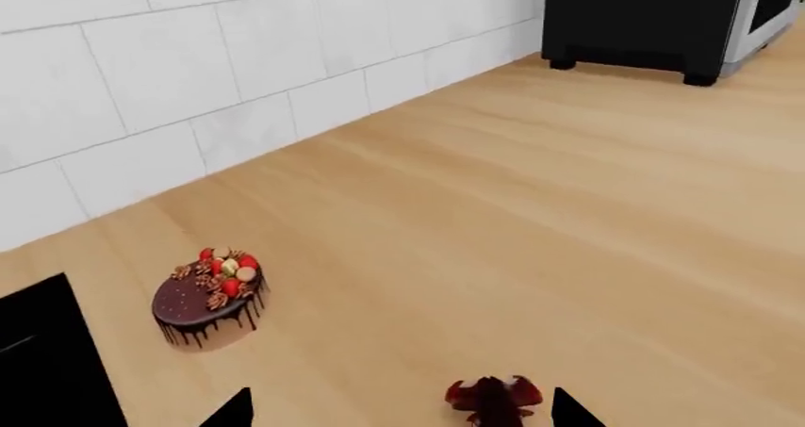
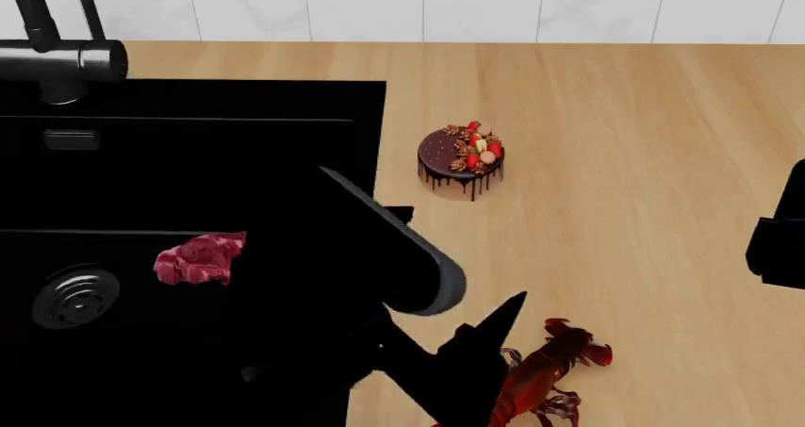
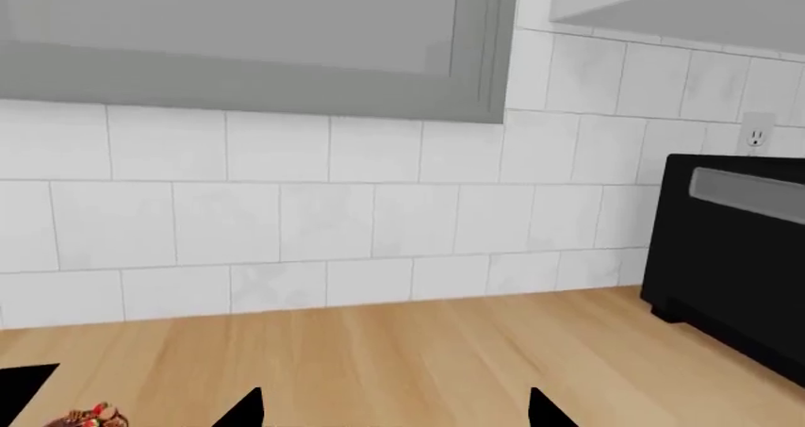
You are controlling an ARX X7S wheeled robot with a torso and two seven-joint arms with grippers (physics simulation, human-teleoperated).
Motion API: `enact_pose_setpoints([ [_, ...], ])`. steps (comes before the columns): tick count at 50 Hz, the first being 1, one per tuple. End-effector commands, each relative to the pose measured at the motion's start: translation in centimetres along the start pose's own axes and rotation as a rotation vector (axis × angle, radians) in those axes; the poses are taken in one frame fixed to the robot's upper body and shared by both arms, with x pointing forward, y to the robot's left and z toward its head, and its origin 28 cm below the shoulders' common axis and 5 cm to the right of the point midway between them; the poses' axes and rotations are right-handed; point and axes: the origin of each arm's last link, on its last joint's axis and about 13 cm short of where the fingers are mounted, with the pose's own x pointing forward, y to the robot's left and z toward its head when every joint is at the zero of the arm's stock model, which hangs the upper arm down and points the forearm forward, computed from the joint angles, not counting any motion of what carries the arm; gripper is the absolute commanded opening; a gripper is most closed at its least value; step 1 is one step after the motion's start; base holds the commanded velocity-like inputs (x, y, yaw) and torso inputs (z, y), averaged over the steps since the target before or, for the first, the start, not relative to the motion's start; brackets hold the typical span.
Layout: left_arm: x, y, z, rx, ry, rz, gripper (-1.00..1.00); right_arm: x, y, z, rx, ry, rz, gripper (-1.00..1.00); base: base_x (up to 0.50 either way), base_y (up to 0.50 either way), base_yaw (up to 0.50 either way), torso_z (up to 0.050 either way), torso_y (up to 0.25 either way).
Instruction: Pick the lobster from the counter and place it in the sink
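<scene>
The lobster [image 2: 544,375] is half covered by the left gripper [image 2: 484,356] in the head view, and its head is cut off at the frame edge. Only two fingertips [image 1: 239,410] are seen by the left wrist camera. The sink [image 2: 188,144] is partly masked by the arm.

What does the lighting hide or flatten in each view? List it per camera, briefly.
Head view: the sink renders as flat black, so its walls and the left arm over it merge; only the pink meat and drain stand out. Left wrist view: even light, the cake and lobster sharp, shadows faint. Right wrist view: soft, glare-free tiles, nothing blurred.
</scene>
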Motion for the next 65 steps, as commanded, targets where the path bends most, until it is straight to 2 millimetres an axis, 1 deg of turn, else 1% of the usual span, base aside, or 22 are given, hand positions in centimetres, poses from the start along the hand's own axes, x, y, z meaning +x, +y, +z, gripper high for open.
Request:
enact_pose_setpoints([
  [1, 1.3, -1.5, -1.6, 0.017, 0.078, -0.045, 1.0, -0.1, -0.1, -0.7, 0.01, 0.014, 0.0, 1.0, 0.0, 0.0, 0.0, 0.0, 0.0],
  [10, 2.0, -1.8, -2.3, 0.02, 0.105, -0.07, 1.0, 0.1, 0.0, -1.1, 0.006, 0.028, 0.01, 1.0, 0.0, 0.0, 0.0, 0.0, 0.0],
  [17, 2.5, -1.6, -3.2, 0.01, 0.149, -0.059, 1.0, 0.1, 0.1, -1.4, 0.011, 0.034, 0.012, 1.0, 0.0, 0.0, 0.0, 0.0, 0.0],
  [31, 2.7, -2.2, -5.1, 0.031, 0.225, -0.081, 1.0, 0.0, 0.0, -1.8, 0.015, 0.041, 0.009, 1.0, 0.0, 0.0, 0.0, 0.0, 0.0],
  [35, 2.8, -2.5, -5.3, 0.031, 0.23, -0.094, 1.0, 0.1, 0.0, -1.9, 0.016, 0.042, 0.011, 1.0, 0.0, 0.0, 0.0, 0.0, 0.0],
  [49, 3.1, -3.4, -4.9, 0.012, 0.221, -0.127, 1.0, -0.1, -0.1, -1.8, 0.017, 0.041, 0.014, 1.0, 0.0, 0.0, 0.0, 0.0, 0.0],
  [56, 3.3, -3.5, -5.7, 0.005, 0.265, -0.129, 1.0, -0.3, -0.2, -1.8, 0.022, 0.037, 0.011, 1.0, 0.0, 0.0, 0.0, 0.0, 0.0],
  [57, 3.3, -3.5, -5.8, -0.003, 0.273, -0.12, -1.0, -0.3, -0.3, -1.9, 0.022, 0.038, 0.009, 1.0, 0.0, 0.0, 0.0, 0.0, 0.0],
  [60, 3.2, -3.5, -5.9, -0.002, 0.284, -0.103, -1.0, -0.3, -0.3, -1.9, 0.026, 0.038, 0.006, 1.0, 0.0, 0.0, 0.0, 0.0, 0.0],
  [65, 3.0, -3.5, -5.6, -0.001, 0.268, -0.084, -1.0, -0.4, -0.3, -1.9, 0.027, 0.036, 0.009, 1.0, 0.0, 0.0, 0.0, -0.003, 0.0],
])
